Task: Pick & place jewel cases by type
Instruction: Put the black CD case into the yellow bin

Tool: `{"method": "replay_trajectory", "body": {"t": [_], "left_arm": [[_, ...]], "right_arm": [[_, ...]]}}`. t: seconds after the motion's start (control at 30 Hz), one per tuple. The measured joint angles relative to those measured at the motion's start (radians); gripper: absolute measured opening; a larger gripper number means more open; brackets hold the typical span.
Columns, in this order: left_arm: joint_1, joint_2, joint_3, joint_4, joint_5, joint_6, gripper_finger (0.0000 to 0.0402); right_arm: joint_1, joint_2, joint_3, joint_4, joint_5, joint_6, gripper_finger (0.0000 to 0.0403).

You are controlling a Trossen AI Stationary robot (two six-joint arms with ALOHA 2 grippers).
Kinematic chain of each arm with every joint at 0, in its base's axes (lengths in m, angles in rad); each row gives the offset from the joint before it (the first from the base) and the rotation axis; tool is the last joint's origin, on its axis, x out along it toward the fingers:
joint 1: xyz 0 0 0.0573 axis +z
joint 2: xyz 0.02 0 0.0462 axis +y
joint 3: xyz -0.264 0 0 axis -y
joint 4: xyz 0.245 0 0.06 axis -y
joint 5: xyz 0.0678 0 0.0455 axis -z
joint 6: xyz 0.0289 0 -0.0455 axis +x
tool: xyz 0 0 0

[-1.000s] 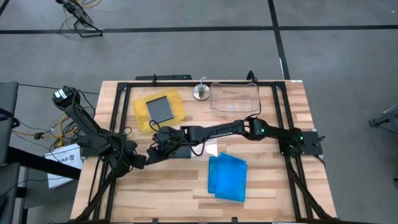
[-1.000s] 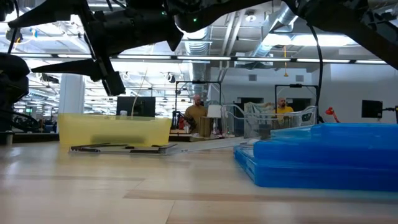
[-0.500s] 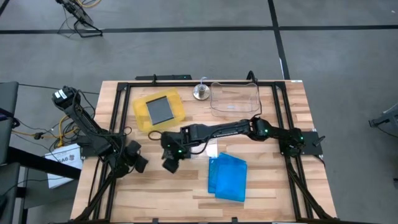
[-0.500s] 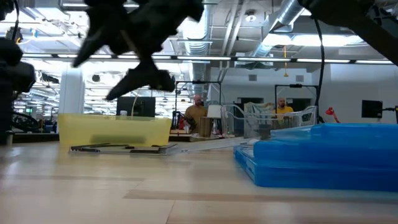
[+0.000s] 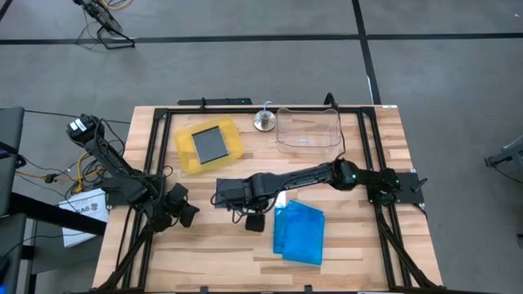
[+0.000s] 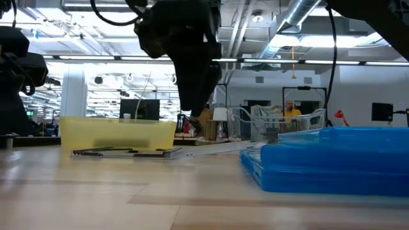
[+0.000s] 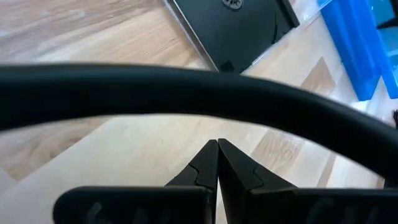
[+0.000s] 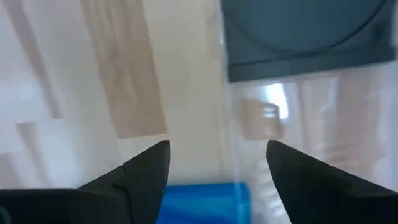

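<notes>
Two grippers in view. Right gripper (image 5: 255, 221) hangs mid-table, fingers (image 8: 146, 165) spread wide, nothing between them; blue jewel cases (image 5: 299, 233) just beside it, a dark-insert case (image 8: 305, 31) ahead. Left gripper (image 5: 186, 215) pinched together, empty, well apart.

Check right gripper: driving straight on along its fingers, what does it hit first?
Probably the near edge of the clear-grey jewel case, or the bare table just beside it; depth is unclear. The right gripper has its fingers open.
</notes>
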Motion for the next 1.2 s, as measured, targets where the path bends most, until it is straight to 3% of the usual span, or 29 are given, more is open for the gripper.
{"method": "replay_trajectory", "body": {"t": [0.17,0.77,0.9,1.13,1.2], "left_arm": [[0.000,0.000,0.001,0.000,0.002,-0.001,0.0000],[0.000,-0.001,0.003,0.000,0.005,-0.007,0.0000],[0.000,-0.001,0.003,0.000,0.000,-0.006,0.0000],[0.000,-0.001,0.003,-0.002,-0.014,-0.004,0.0000],[0.000,-0.001,0.003,-0.002,-0.025,-0.003,0.0000]], "right_arm": [[0.014,0.000,0.000,-0.016,0.089,-0.077,0.0260],[0.003,0.000,-0.226,0.043,0.068,-0.158,0.0251],[0.003,0.000,-0.236,0.045,0.069,-0.157,0.0203],[0.003,0.000,-0.227,0.027,0.066,-0.139,0.0032],[0.003,0.001,-0.201,0.015,0.061,-0.126,0.0012]]}}
